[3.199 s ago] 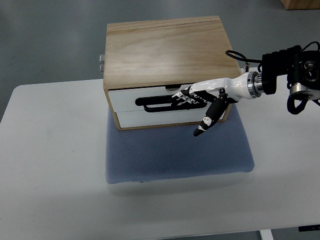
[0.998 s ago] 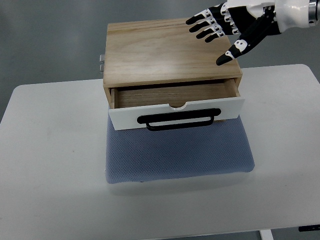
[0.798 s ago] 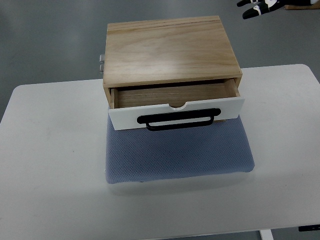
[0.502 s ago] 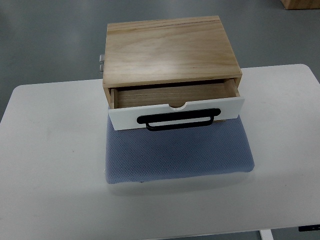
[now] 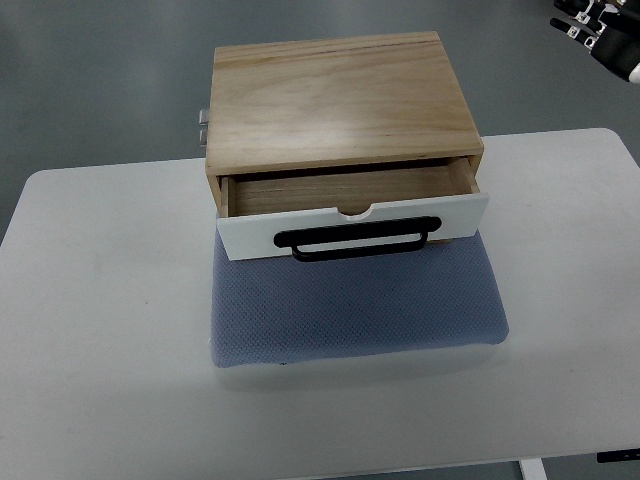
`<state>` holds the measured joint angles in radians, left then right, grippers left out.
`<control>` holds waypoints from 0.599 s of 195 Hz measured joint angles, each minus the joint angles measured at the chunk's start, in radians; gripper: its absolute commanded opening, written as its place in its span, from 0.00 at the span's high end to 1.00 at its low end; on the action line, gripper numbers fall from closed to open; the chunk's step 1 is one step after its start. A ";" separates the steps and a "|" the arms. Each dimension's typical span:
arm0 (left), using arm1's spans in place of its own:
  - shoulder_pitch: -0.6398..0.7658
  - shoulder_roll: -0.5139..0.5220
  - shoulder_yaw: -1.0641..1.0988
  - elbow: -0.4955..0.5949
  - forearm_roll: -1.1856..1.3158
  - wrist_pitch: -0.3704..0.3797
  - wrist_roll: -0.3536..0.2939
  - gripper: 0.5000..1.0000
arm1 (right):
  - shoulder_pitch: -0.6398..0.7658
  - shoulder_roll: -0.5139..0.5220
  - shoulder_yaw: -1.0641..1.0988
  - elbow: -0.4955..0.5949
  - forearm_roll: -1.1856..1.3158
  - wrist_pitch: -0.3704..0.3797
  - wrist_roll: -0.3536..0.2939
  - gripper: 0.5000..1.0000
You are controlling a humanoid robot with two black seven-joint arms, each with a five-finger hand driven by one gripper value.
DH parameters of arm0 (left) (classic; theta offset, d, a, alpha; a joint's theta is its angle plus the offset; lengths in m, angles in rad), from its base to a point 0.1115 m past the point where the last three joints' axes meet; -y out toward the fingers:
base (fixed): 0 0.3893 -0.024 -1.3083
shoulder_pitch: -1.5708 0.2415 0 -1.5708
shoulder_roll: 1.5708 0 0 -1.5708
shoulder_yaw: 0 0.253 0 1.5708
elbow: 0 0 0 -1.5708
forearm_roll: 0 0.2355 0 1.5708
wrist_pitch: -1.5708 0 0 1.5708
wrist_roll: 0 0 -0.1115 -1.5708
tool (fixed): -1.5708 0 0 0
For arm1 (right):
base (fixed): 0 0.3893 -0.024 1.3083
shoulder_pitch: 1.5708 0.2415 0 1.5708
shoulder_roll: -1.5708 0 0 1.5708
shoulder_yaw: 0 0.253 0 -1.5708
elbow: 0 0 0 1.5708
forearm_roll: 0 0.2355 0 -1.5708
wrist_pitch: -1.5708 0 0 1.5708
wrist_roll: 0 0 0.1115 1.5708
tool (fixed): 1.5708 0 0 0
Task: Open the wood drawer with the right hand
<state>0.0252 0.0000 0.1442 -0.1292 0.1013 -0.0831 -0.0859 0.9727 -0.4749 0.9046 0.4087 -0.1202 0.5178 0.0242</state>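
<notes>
**Drawer out, hand up in the corner**

With the drawer (image 5: 352, 210) pulled out of the wooden box (image 5: 340, 100), the job looks done! Its white front (image 5: 355, 230) stands clear of the box's face, and you can look straight down into the bare wooden tray behind it. The black handle (image 5: 357, 240) runs across the front, nothing touching it, free for any hand that wants it.

Box and drawer sit on a blue mat (image 5: 355, 310), which probably keeps the box from sliding when the handle is pulled. The mat lies on the white table (image 5: 100, 330), and the open front overhangs it.

And the right hand (image 5: 598, 28)? Tucked into the top right corner, well apart from the box, only a sliver of black-and-white fingers in view. Spread or curled, I can't tell; too little shows. It holds nothing visible.

No left hand anywhere in shot.
</notes>
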 measured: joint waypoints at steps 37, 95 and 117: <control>0.002 0.000 0.000 0.002 0.000 0.001 0.000 0.00 | -0.053 0.078 -0.001 -0.004 0.001 -0.160 0.054 0.13; 0.002 0.000 0.000 0.002 0.000 0.002 0.000 0.00 | -0.134 0.128 -0.014 -0.004 0.000 -0.176 0.164 0.11; 0.002 0.000 0.000 0.002 0.000 0.002 0.000 0.00 | -0.163 0.172 -0.020 0.002 -0.004 -0.177 0.164 0.11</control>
<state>0.0276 0.0000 0.1441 -0.1269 0.1013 -0.0812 -0.0859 0.8099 -0.3027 0.8848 0.4107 -0.1242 0.3413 0.1879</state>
